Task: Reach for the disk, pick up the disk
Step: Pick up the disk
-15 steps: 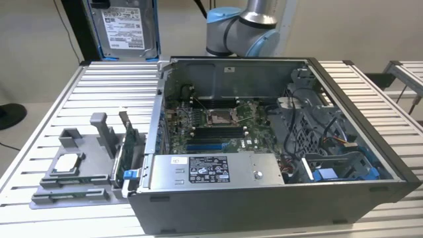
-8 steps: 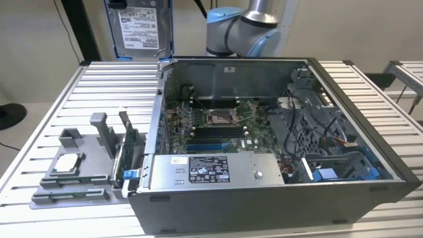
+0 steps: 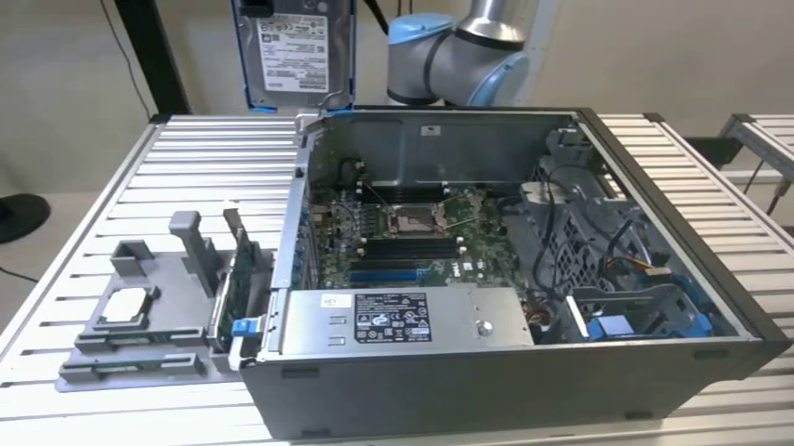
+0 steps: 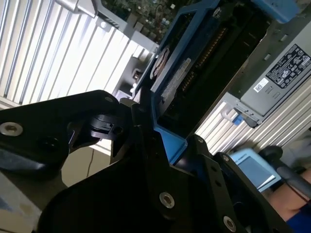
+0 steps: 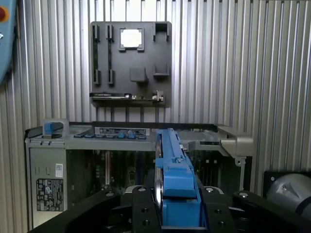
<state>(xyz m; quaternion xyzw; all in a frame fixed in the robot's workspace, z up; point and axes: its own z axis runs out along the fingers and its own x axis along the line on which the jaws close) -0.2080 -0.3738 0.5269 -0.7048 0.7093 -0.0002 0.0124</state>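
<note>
Gripper (image 5: 177, 213): black jaws clamped on the disk's blue carrier edge.
Disk (image 3: 294, 51): flat silver-grey hard drive, blue-framed, held upright above the open grey computer case (image 3: 496, 372), apparently clear of it.

The disk (image 3: 296, 51) hangs above the case (image 3: 496, 372), tray (image 3: 137, 316) on the exterior view's left.

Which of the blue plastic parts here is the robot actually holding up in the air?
The blue-framed disk, lifted above the table behind the computer case and clamped in the gripper. The other blue pieces sit fixed in the case.
</note>
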